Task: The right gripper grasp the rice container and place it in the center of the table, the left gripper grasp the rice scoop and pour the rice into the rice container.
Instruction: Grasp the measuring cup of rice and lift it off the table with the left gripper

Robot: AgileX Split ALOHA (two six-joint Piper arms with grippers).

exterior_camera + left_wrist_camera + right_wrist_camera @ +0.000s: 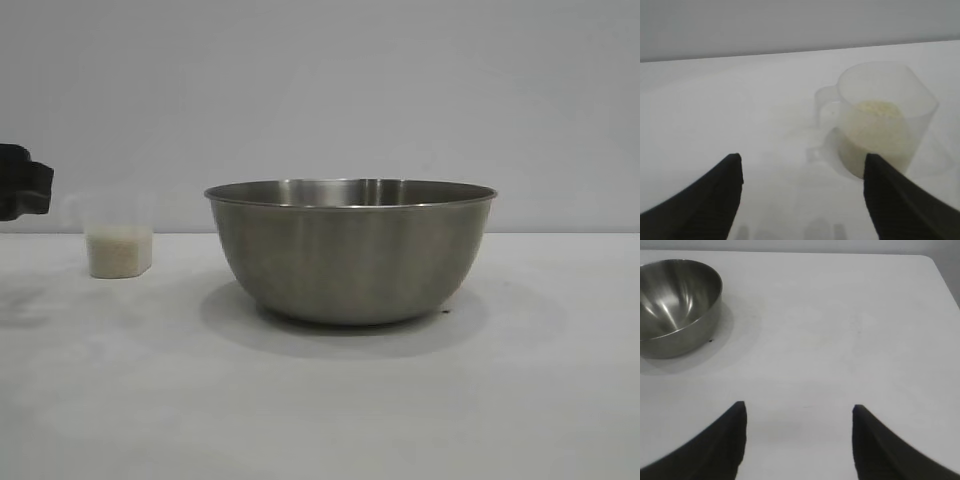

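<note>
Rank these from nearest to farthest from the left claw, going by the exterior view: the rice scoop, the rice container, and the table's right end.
1. Rice scoop: nearest, just right of and below the left claw at the view's left edge.
2. Rice container: farther right, at the table's middle.
3. Right end of the table: farthest, beyond the container.

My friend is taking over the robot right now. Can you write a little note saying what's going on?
Left gripper: open, holding nothing, just short of the rice scoop, beside its handle.
Right gripper: open, holding nothing, over bare table, away from the rice container.
Things: the container sits upright mid-table and looks empty. The scoop stands on the table to its left in the exterior view, with the rice inside.
Done: container looks already placed in the center.
Left: grasp the scoop by the handle, lift it over the container, pour the rice in.
</note>
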